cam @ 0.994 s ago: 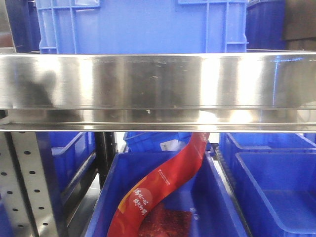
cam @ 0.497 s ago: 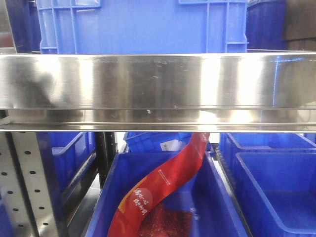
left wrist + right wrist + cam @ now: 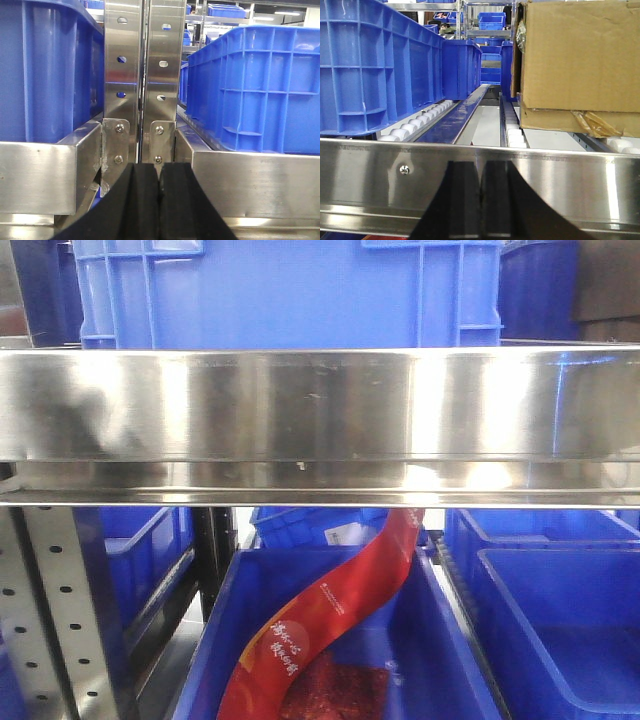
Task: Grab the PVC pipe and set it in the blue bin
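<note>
The PVC pipe is not visible in any view. Blue bins surround me: one on the upper shelf [image 3: 290, 290], one below it [image 3: 230, 610] with a red printed bag [image 3: 330, 610] inside, and an empty one at the lower right [image 3: 560, 630]. In the left wrist view my left gripper [image 3: 159, 172] is shut with nothing between its black fingers, facing a steel upright [image 3: 142, 75] between two blue bins. In the right wrist view my right gripper [image 3: 480, 167] is also shut and empty, right in front of a steel shelf rail [image 3: 395, 170].
A wide steel shelf rail [image 3: 320, 410] crosses the front view. A perforated steel post [image 3: 55, 610] stands at the lower left. Beyond the right gripper, roller tracks [image 3: 512, 130] carry a blue bin [image 3: 375, 65] on the left and a cardboard box [image 3: 580, 55] on the right.
</note>
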